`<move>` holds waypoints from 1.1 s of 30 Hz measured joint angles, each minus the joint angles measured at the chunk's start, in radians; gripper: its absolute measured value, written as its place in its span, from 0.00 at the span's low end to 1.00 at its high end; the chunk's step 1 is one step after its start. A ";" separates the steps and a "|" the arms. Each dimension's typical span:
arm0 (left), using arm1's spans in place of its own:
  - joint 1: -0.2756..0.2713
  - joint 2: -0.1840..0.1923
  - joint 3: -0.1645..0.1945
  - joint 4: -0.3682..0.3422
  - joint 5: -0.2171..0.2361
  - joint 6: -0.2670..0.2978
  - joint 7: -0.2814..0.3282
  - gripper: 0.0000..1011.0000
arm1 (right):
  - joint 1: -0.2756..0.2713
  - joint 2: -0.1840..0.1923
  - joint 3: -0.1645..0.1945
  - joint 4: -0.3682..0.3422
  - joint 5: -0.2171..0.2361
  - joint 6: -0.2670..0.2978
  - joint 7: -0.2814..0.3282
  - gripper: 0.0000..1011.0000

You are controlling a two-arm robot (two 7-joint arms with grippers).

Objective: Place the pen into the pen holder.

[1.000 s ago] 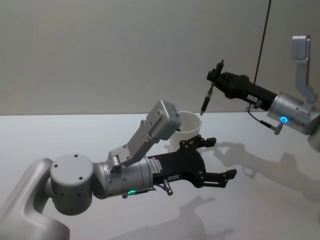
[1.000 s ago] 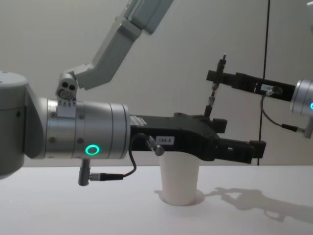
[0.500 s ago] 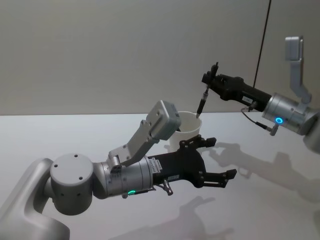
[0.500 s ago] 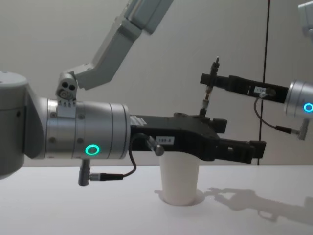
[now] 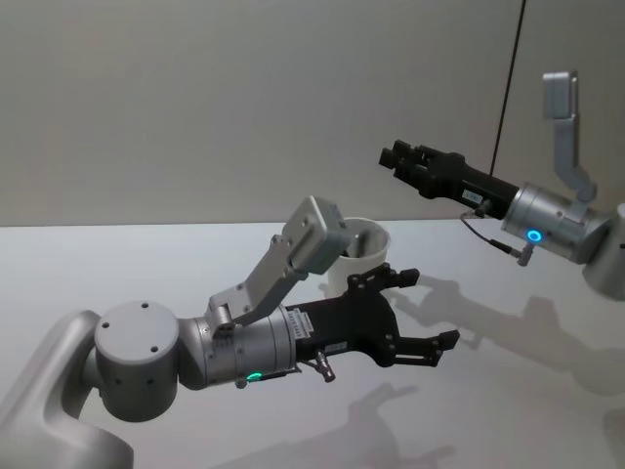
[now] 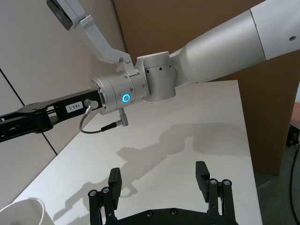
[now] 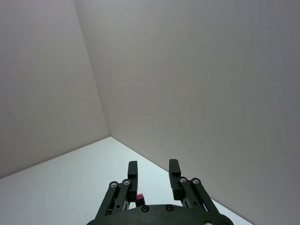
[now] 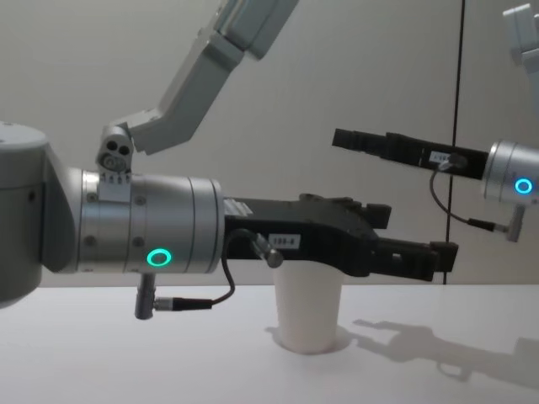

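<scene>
Spreading across the lower half of the head view is the white table (image 5: 508,391), with a plain grey wall (image 5: 195,98) behind it. The left arm (image 5: 146,357) takes up the most room: its silver wrist with a green ring light reaches forward low over the table, and the left gripper (image 5: 425,313) hangs beside and in front of the pen holder, its black fingers spread wide with nothing between them. In the left wrist view those two fingers (image 6: 115,180) stand well apart above the tabletop, and the rim of the holder shows at a corner of the picture.

The right arm (image 5: 552,220), with a blue ring light, comes in from the right at a higher level. The right gripper (image 5: 395,156) is held in the air above and slightly to the right of the holder's mouth, pointing toward the robot's left. In the right wrist view its fingers (image 7: 174,169) are parted with an empty gap between them, gripping nothing.

The pen holder (image 5: 376,252), a white tapered paper cup, stands upright on the table behind the left gripper; in the chest view its lower part shows beneath the left wrist, resting on the tabletop. No pen can be made out; whether it lies inside the cup cannot be told.
</scene>
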 joint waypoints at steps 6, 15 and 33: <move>0.000 0.000 0.000 0.000 0.000 0.000 0.000 0.99 | 0.001 -0.002 0.003 0.002 -0.008 0.000 -0.004 0.56; 0.000 0.000 0.000 0.000 0.000 0.000 0.000 0.99 | 0.001 -0.001 0.013 0.004 -0.019 -0.003 -0.011 0.82; 0.000 0.000 0.000 0.000 0.000 0.000 0.000 0.99 | -0.002 0.024 0.048 0.005 -0.036 -0.023 -0.020 0.99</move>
